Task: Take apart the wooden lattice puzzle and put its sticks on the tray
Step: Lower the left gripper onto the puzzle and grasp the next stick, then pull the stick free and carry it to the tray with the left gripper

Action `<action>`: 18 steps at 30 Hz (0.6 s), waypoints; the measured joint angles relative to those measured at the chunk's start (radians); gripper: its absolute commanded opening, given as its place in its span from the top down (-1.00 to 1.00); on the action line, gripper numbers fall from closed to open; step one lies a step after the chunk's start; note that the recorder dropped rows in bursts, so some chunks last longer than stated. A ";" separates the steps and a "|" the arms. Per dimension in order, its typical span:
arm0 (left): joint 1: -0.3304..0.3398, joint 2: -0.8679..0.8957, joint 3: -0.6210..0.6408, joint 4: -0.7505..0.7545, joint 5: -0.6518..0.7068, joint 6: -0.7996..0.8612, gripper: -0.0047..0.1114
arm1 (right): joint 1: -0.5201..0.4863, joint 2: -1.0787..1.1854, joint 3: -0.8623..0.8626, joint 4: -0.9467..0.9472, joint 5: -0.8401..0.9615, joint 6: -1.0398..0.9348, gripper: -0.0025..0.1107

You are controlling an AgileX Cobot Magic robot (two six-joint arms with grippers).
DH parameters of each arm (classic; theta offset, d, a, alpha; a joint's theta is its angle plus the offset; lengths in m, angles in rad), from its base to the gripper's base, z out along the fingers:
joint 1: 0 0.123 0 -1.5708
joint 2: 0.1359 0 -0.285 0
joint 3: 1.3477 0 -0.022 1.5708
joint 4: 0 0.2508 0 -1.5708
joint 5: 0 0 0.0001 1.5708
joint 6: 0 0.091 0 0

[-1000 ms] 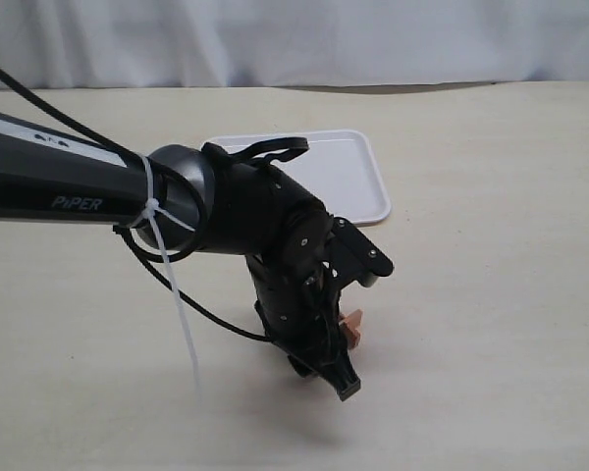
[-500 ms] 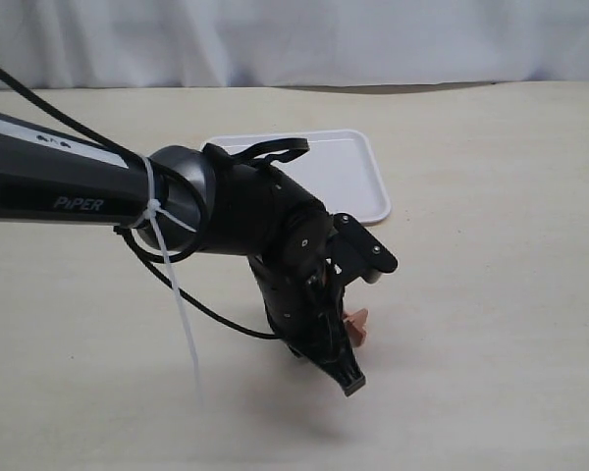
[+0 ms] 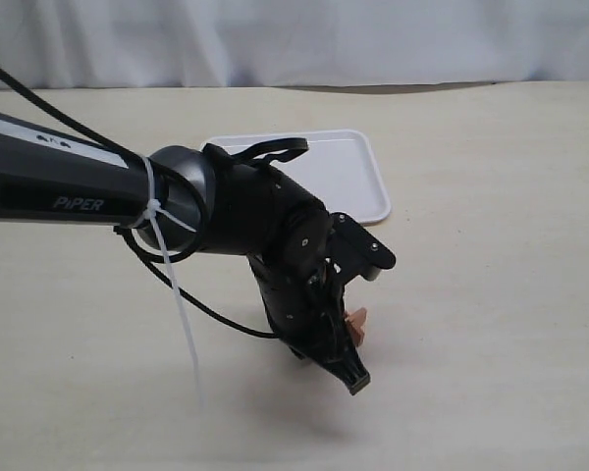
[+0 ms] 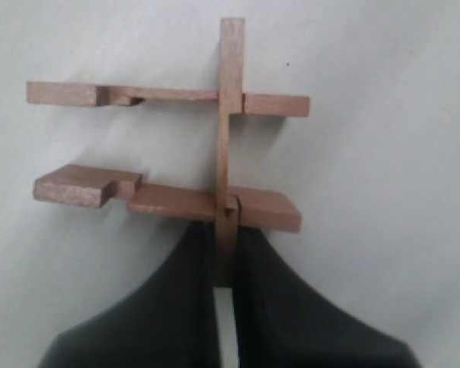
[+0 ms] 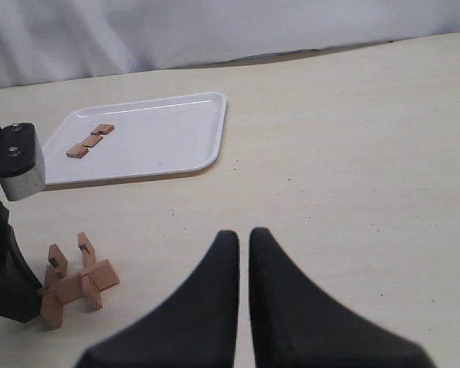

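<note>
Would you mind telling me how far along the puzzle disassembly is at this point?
Done: one stick lies on the tray. In hand: the left gripper is shut on the crossing stick of the puzzle, whose three sticks are interlocked. Left: separate those three and tray them; the right gripper hangs idle.

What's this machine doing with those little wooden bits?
It is taking a wooden lattice puzzle apart. The left gripper is clamped on one stick of it, and that stick is interlocked with two others. A loose stick already lies on the white tray. The right gripper hangs over the table, closed and holding nothing.
</note>
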 measured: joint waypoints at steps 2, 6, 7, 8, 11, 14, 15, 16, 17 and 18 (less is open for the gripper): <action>0.000 0.000 0.000 -0.002 0.002 0.000 0.83 | 0.000 0.000 0.000 0.000 0.000 0.000 0.88; 0.000 -0.014 0.000 -0.002 0.006 0.000 0.83 | 0.000 0.000 0.000 0.000 0.000 0.000 0.88; 0.000 -0.021 0.000 -0.002 0.006 0.000 0.83 | 0.000 0.000 0.000 0.000 0.000 0.000 0.88; 0.000 -0.033 0.000 -0.002 0.008 0.000 0.83 | 0.000 0.000 0.000 0.000 0.000 0.000 0.88; 0.000 -0.080 0.000 0.005 0.010 0.000 0.83 | 0.000 0.000 0.000 0.000 0.000 0.000 0.88; 0.000 -0.128 0.000 0.021 0.019 0.000 0.83 | 0.000 0.000 0.000 0.000 0.000 0.000 0.88; 0.000 -0.145 0.000 0.029 0.022 0.000 0.83 | 0.000 0.000 0.000 0.000 0.000 0.000 0.88; 0.000 -0.161 0.000 0.045 0.026 0.000 0.83 | 0.000 0.000 0.000 0.000 0.000 0.000 0.88; 0.000 -0.174 0.000 0.055 0.025 0.000 0.83 | 0.000 0.000 0.000 0.000 0.000 0.000 0.88; 0.000 -0.189 0.000 0.072 0.025 0.000 0.83 | 0.000 0.000 0.000 0.000 0.000 0.000 0.88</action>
